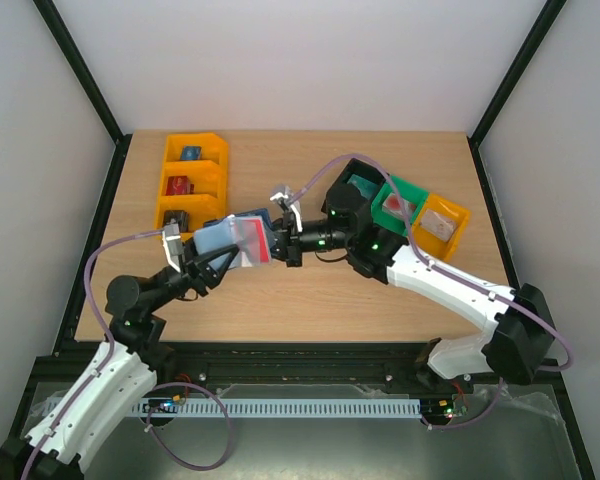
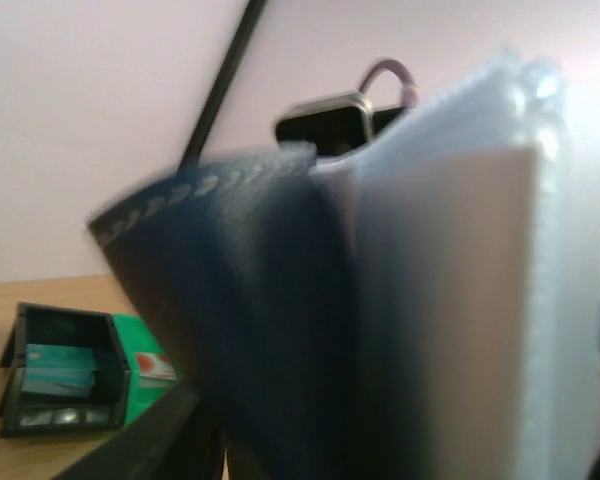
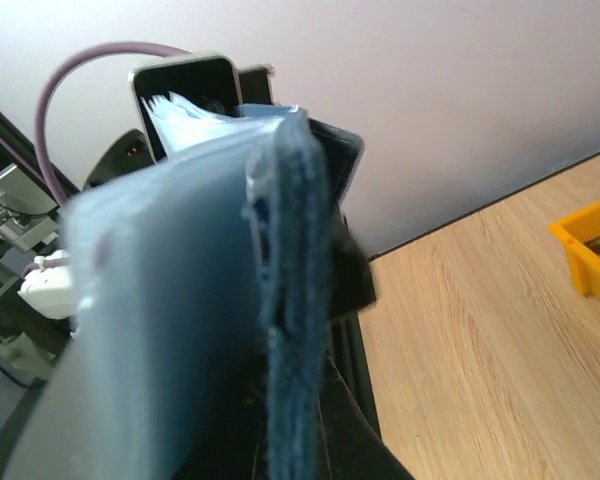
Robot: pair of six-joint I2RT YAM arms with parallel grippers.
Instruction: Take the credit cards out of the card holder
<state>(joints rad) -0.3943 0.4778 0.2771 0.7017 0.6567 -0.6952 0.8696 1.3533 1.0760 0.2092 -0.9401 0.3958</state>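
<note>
The dark navy card holder [image 1: 257, 217] is held in the air above the table's middle-left, by my right gripper. A pale blue-grey card [image 1: 218, 240] and a clear panel with red on it [image 1: 252, 242] stick out of it. My left gripper [image 1: 202, 262] is opening at the holder's left side. In the left wrist view the stitched navy cover [image 2: 250, 300] and a pale panel [image 2: 460, 300] fill the frame and hide the fingers. My right gripper [image 1: 283, 248] is shut on the holder's right edge. The right wrist view shows that blue edge [image 3: 295, 300] beside a pale blue panel [image 3: 160, 300].
An orange three-part bin [image 1: 192, 180] stands at the back left. A black bin [image 1: 355, 185], a green bin [image 1: 400, 205] and a yellow bin [image 1: 445, 225] stand in a row at the back right. The black bin [image 2: 65, 385] and the green bin [image 2: 145, 365] also show in the left wrist view.
</note>
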